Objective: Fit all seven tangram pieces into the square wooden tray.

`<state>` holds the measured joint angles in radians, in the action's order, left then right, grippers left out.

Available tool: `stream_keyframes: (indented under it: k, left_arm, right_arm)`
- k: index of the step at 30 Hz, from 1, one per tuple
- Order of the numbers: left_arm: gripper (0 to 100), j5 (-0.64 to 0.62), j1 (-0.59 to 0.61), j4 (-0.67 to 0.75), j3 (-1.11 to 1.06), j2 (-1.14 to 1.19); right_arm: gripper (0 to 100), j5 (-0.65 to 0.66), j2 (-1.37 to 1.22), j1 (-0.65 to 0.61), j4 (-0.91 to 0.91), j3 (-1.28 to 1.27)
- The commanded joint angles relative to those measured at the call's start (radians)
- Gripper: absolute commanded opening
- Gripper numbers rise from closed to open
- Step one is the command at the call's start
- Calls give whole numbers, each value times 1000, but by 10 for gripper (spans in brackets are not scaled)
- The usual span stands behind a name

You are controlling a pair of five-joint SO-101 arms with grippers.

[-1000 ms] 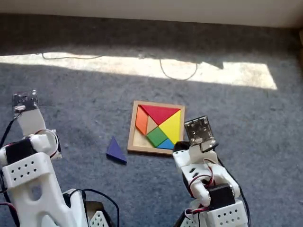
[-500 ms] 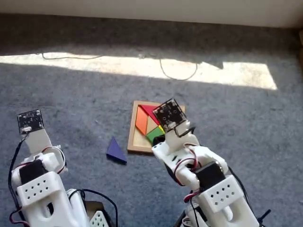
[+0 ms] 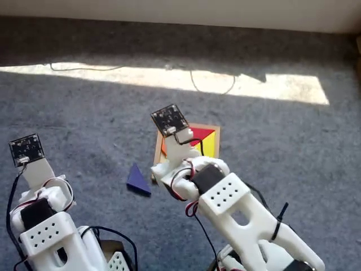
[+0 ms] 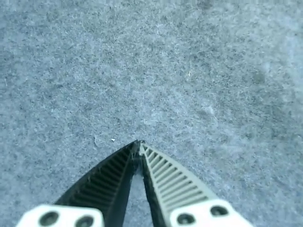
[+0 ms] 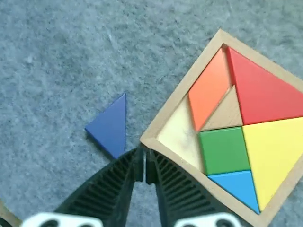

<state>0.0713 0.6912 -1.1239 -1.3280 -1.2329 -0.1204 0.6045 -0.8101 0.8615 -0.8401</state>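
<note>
Square wooden tray (image 5: pixel 182 87): lies flat, partly filled.
Red large triangle (image 5: pixel 265 90), yellow large triangle (image 5: pixel 274 151): seated, sharing one edge.
Orange parallelogram (image 5: pixel 208 90): along rim, touching red.
Green square (image 5: pixel 222 150): touching yellow.
Light blue small triangle (image 5: pixel 236 182): beside green, against rim.
Tan triangle (image 5: pixel 227 113): between orange, red, green; possibly unpainted piece.
Triangular gap (image 5: pixel 177 135): open, at tray corner.
Dark blue triangle (image 5: pixel 111 125): flat, outside tray, near that corner, not touching.

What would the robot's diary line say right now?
right pincer: shut, near tray corner | left pincer: shut, over carpet | dark blue triangle: outside tray
</note>
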Motion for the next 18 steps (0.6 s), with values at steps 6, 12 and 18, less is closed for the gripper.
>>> stream_keyframes:
  k: [6, 12, 18]
  left_arm:
    - [17, 0, 12, 17, 2, -12]
    - [17, 0, 12, 17, 1, -12]
    - [17, 0, 12, 18, 1, -12]
  right_arm:
    - [241, -190, -205, -110, -16, 153]
    - [264, -196, -355, -206, -27, 180]
    - [264, -198, -499, -255, -28, 344]
